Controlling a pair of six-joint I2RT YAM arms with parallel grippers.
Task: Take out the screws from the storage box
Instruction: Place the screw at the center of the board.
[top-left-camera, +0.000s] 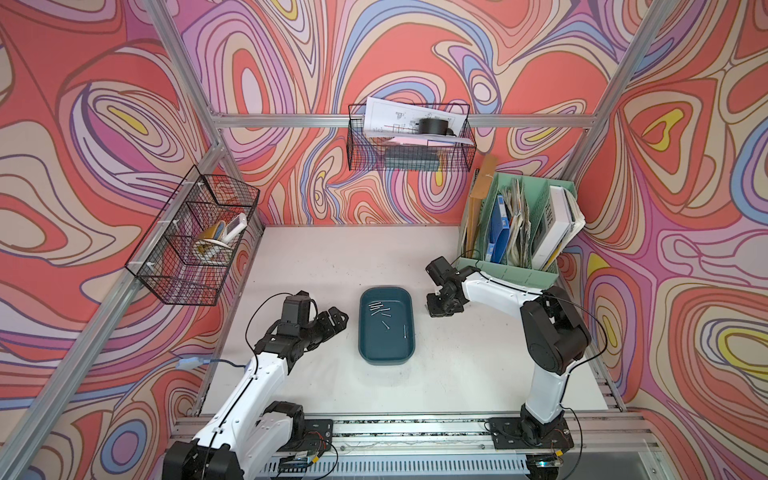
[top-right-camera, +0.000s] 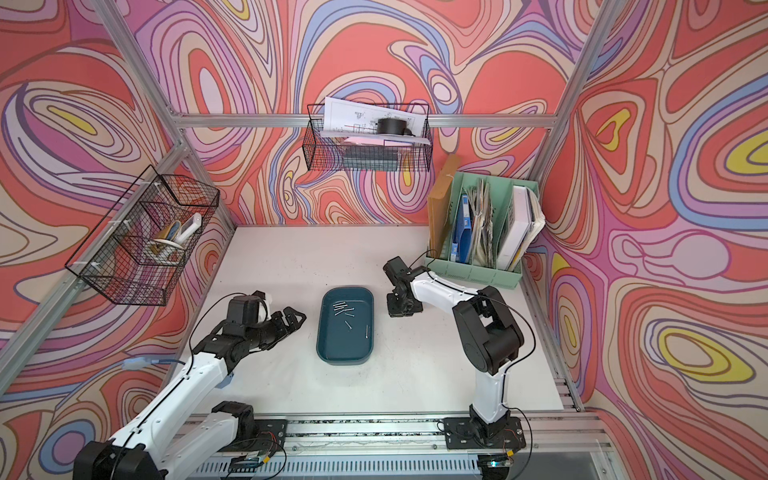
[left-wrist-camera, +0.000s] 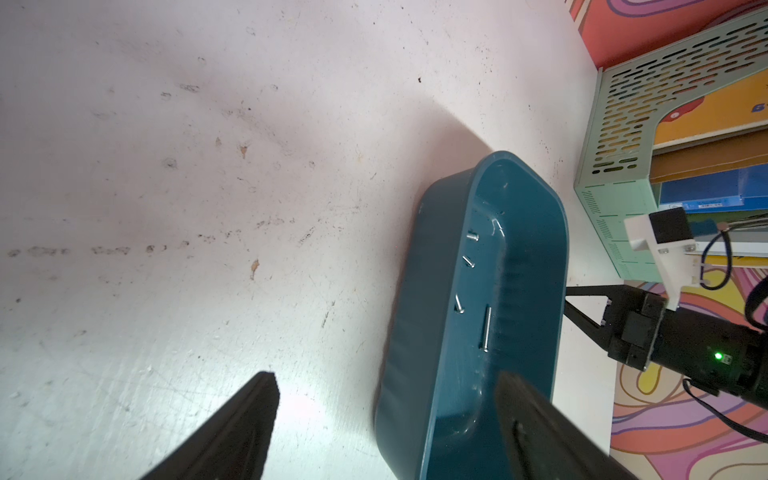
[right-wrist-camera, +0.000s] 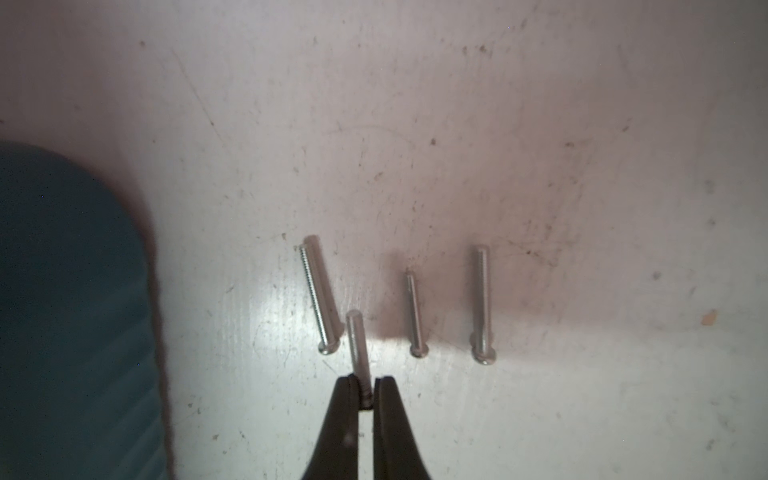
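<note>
Right claw (right-wrist-camera: 362, 397) pinched shut on thin silver metal screw (right-wrist-camera: 356, 336), beside 3 screws (right-wrist-camera: 482, 307) on white worktop (right-wrist-camera: 540, 124). Rest of screws (top-left-camera: 379, 309) in shallow dark-teal plastic tray (top-left-camera: 365, 353). Left claw (top-left-camera: 337, 319) wide open, empty. If you release high, it'll prob roll into neighbours.

Scuffed white table (top-left-camera: 311, 270) carries the storage box (top-left-camera: 376, 345), a file organiser (top-left-camera: 507, 272) — and loose screws (right-wrist-camera: 482, 303).

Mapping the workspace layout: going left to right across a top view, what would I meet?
In order: wire basket, left gripper, storage box with screws, right gripper holding a screw, mint-green file organiser.
</note>
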